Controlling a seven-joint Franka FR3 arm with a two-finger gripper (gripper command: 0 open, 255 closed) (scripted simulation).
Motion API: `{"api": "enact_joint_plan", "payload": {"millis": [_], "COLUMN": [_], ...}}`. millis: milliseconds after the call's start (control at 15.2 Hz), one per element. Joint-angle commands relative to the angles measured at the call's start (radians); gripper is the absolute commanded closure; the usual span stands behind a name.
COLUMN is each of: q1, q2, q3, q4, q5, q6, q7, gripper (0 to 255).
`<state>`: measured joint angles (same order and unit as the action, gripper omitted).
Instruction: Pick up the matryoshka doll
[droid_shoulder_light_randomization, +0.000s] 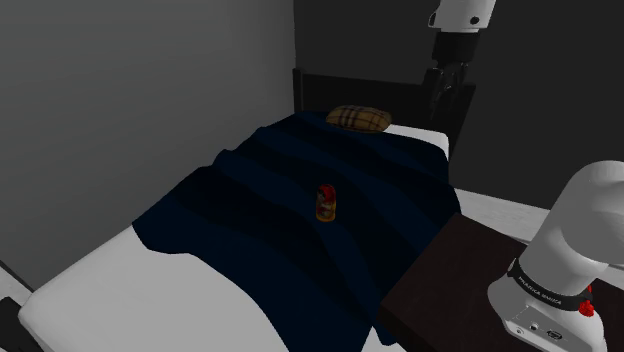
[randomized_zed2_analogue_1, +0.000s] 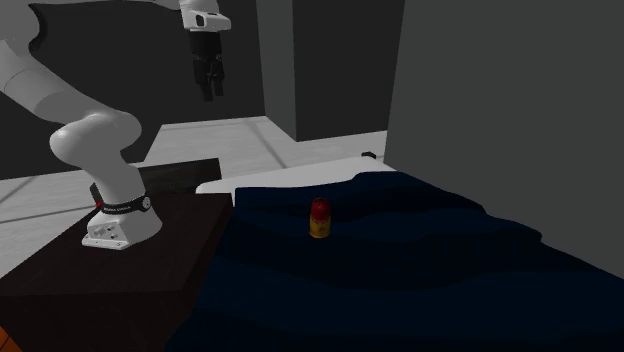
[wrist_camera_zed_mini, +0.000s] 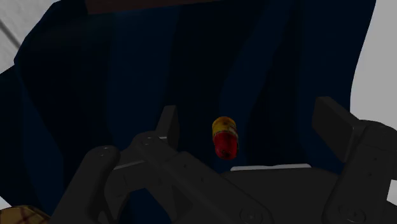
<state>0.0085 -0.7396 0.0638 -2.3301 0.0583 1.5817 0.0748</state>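
A black band (droid_shoulder_light_randomization: 543, 292) round the foot of the arm (randomized_zed2_analogue_1: 85, 140) carries small white lettering, too fine to read. The doll (droid_shoulder_light_randomization: 326, 203), red on top and yellow below, stands upright near the middle of the bed (droid_shoulder_light_randomization: 120, 290). It rests on a dark blue blanket (droid_shoulder_light_randomization: 250, 230) that lies in long folds.

The shoulder view takes in a plaid pillow (droid_shoulder_light_randomization: 358, 119) at the head of the bed, against a dark headboard (droid_shoulder_light_randomization: 340, 90), and bare white sheet at the foot. The second exterior view takes in the whole arm on its dark brown stand (randomized_zed2_analogue_1: 130, 270) just beside the bed. There the jaws hang high up, well apart from the doll (randomized_zed2_analogue_1: 319, 218).

In the wrist view the jaws stand wide apart and hold nothing. The doll (wrist_camera_zed_mini: 224, 135) shows between them but far below, touched by neither. A corner of the pillow (wrist_camera_zed_mini: 22, 215) peeks past the hand.
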Motion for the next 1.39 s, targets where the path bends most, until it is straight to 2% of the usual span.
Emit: {"api": "enact_joint_plan", "payload": {"millis": [0, 660, 1320], "q1": [0.0, -0.018, -0.058], "q2": [0.0, 0.183, 0.52], "q3": [0.0, 0.058, 0.115], "q4": [0.0, -0.165, -0.161], "q5": [0.0, 0.013, -0.036], "q6": [0.0, 0.427, 0.837], "q7": [0.0, 0.08, 0.192], "gripper": [0, 0, 0]}}
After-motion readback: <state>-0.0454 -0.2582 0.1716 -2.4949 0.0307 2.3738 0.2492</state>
